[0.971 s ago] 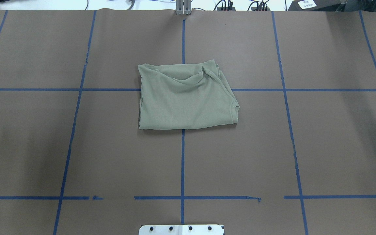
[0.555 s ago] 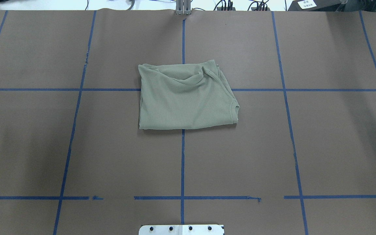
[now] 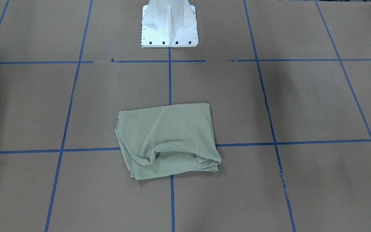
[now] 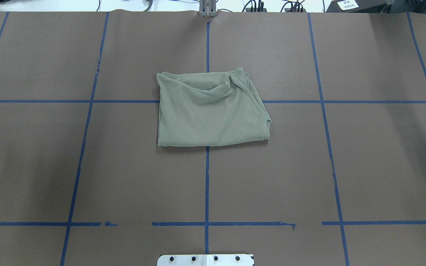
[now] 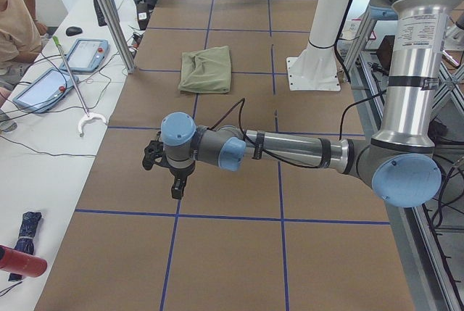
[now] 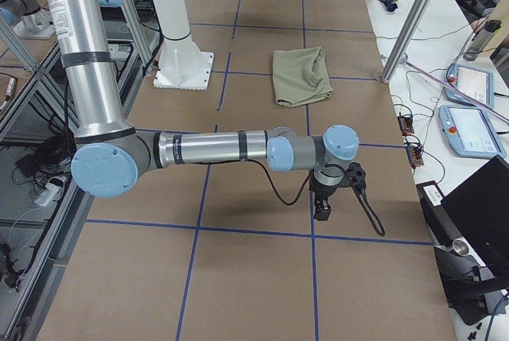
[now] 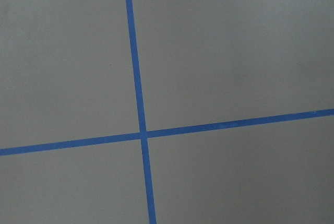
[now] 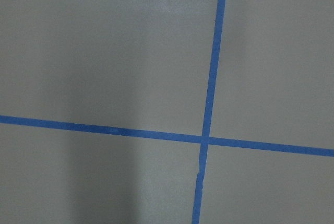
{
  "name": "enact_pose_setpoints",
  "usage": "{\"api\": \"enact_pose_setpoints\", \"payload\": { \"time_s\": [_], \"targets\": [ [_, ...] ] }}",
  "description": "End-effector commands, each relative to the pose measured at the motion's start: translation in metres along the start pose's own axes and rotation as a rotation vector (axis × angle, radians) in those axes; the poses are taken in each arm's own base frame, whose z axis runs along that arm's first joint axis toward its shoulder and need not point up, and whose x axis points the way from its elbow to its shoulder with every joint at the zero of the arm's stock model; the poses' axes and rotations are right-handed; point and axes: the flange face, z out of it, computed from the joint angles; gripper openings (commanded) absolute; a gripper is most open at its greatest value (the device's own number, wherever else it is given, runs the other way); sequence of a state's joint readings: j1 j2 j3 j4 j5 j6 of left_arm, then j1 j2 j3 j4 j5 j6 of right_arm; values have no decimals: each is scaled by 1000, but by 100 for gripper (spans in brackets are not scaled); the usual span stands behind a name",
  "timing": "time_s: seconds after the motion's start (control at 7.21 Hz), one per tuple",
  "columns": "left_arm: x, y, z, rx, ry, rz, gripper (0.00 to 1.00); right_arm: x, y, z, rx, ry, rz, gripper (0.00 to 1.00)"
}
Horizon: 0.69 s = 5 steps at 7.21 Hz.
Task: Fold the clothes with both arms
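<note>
The left gripper (image 5: 176, 193) hangs at the table's left end, pointing down over the brown paper. From the side I cannot tell whether its fingers are parted or closed, and it carries nothing that I can see. The right gripper (image 6: 321, 213) hangs the same way at the right end, and again I cannot tell how its fingers stand. Each wrist camera sees only bare paper and a crossing of blue tape (image 7: 142, 134).

Behind the grippers, the left arm (image 5: 290, 151) and the right arm (image 6: 215, 149) stretch out low and nearly level from their elbows. Both are well apart from the shirt (image 4: 209, 111).

The shirt lies at the middle of the table (image 4: 375, 166), folded into a rough rectangle over a crossing of tape lines. Its ribbed collar is on the robot's right side and a rumpled fold runs along its far edge. The white pedestal (image 3: 169, 25) stands near the robot's edge, in line with it.
</note>
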State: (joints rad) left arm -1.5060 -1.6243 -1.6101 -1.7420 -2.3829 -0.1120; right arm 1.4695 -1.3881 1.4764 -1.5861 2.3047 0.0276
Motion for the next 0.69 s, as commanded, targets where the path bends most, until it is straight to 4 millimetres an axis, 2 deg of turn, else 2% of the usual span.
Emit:
{"api": "enact_pose_setpoints", "payload": {
  "time_s": [0.0,0.56],
  "targets": [
    [0,1,1,-4,-1,-3,100,-1,0,-1,2,-1,-1,100],
    [0,2,2,-7,-1,-12,100,2,2,2,-3,1,3,100]
  ]
}}
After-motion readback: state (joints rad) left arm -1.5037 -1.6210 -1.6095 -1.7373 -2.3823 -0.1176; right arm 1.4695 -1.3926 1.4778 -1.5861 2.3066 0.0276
